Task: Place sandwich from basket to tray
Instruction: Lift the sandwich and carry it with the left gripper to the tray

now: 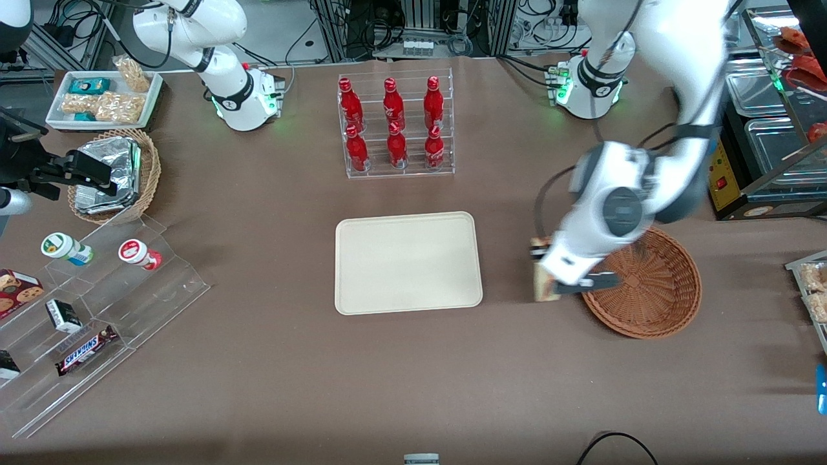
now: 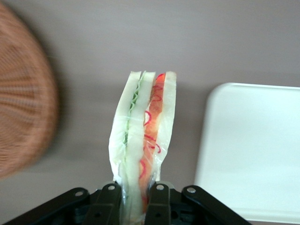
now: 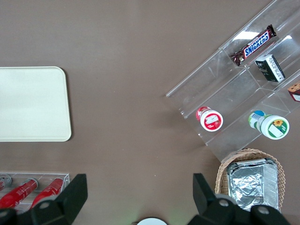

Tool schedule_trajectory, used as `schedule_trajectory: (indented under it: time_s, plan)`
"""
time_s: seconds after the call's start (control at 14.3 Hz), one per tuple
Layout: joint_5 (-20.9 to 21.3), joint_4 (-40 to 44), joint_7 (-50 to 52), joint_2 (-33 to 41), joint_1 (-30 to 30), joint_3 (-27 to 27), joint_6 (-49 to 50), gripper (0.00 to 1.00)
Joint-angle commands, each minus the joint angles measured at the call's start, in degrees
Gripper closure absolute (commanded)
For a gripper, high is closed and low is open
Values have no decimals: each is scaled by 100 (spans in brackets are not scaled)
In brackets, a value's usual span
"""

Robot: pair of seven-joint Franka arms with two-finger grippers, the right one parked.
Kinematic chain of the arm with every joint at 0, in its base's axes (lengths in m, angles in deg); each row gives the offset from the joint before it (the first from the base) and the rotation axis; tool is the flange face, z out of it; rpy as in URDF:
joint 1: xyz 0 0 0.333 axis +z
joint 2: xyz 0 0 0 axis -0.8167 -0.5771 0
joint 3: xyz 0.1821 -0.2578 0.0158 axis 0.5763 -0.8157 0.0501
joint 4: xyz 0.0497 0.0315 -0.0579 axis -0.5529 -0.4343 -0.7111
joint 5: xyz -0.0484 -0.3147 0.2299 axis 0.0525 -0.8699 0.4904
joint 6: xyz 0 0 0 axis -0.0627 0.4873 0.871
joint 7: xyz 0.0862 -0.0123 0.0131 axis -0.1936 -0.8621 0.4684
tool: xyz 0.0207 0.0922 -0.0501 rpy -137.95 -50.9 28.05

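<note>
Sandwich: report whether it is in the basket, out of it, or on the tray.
Out of both. The gripper is shut on the sandwich, holding it above bare table between the basket and the tray.

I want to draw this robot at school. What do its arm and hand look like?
The working arm is smooth and white, with rounded grey caps at its joints, and a black cable loops beside it. Its round base glows with small green lights. The hand is white, with two flat black fingers held on by little silver screws.
</note>
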Motion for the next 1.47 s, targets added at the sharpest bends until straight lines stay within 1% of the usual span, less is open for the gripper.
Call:
schedule_trajectory:
  time_s: [0.0, 0.21, 0.42, 0.63, 0.91, 0.98, 1.05, 1.12, 1.19, 1.4]
  plan:
    - [-18, 1136, 897, -958, -733, 98, 86, 100]
    - [8, 2050, 1785, -1662, -1393, 98, -45, 100]
    - [35, 2500, 2322, -2102, -1859, 107, -352, 100]
    - [44, 2563, 2649, -2357, -2159, 116, -713, 100]
    - [35, 2510, 2641, -2402, -2300, 107, -740, 99]
    - [35, 2492, 2649, -2402, -2309, 107, -740, 91]
    - [35, 2492, 2650, -2393, -2309, 107, -740, 48]
    - [113, 2492, 2641, -2384, -2344, 115, -731, 21]
    - [149, 2440, 2693, -2341, -2431, 133, -723, 0]
    - [166, 2413, 2790, -2165, -2406, 168, -661, 0]
